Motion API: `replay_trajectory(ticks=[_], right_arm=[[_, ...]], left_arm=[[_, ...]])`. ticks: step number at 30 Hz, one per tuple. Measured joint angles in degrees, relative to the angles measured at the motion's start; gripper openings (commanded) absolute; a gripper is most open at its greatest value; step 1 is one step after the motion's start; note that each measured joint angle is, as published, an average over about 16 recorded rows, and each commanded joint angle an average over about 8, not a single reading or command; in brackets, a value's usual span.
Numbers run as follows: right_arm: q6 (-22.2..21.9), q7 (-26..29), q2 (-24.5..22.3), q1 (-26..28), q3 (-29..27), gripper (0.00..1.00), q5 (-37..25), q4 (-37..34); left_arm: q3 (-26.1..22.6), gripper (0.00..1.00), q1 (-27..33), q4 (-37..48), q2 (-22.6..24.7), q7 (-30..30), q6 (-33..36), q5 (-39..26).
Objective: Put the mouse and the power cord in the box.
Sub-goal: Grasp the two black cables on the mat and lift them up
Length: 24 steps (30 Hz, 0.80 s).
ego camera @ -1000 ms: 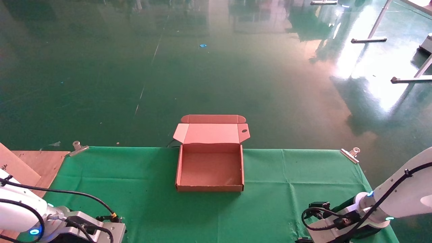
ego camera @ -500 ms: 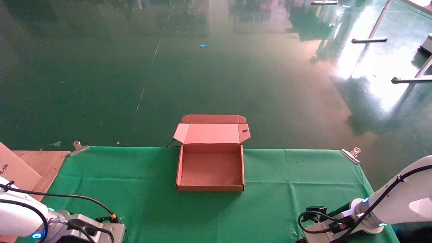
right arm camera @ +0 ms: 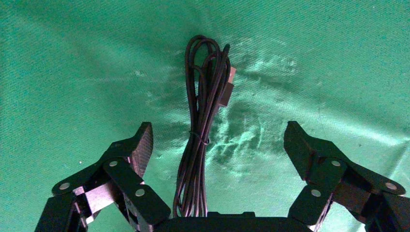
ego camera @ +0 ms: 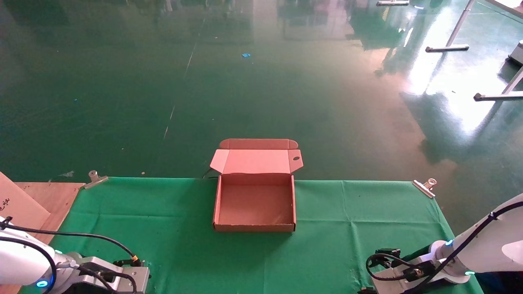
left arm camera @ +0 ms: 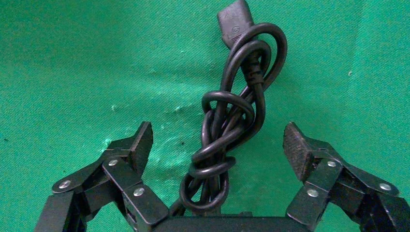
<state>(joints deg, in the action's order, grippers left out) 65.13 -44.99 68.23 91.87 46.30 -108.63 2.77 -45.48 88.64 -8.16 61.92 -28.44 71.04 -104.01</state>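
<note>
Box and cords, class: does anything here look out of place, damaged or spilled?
Nothing stands out. The box sits open and empty, square on the green cloth. The power cord lies knotted between the open left gripper fingers; a thin tied cable bundle lies between the open right gripper fingers. No damage or spills visible.

A lab or workshop hall: glossy green floor [ego camera: 261, 81], metal stand legs [ego camera: 447, 48], cloth-covered table [ego camera: 163, 228] with clips [ego camera: 425, 187]

Green cloth [ego camera: 163, 228] clipped by metal clamps [ego camera: 425, 187]; perhaps plywood [ego camera: 49, 196] beneath.
</note>
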Motion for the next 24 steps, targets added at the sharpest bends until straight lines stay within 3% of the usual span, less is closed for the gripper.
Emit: replay_trajectory(ticks=[24], right_arm=[[0.7, -2.1, 0.0, 0.8, 0.0, 0.0, 0.0, -2.3]], left_arm=[[0.1, 0.0, 1.6, 4.2, 1.3, -2.9, 0.8, 0.2]])
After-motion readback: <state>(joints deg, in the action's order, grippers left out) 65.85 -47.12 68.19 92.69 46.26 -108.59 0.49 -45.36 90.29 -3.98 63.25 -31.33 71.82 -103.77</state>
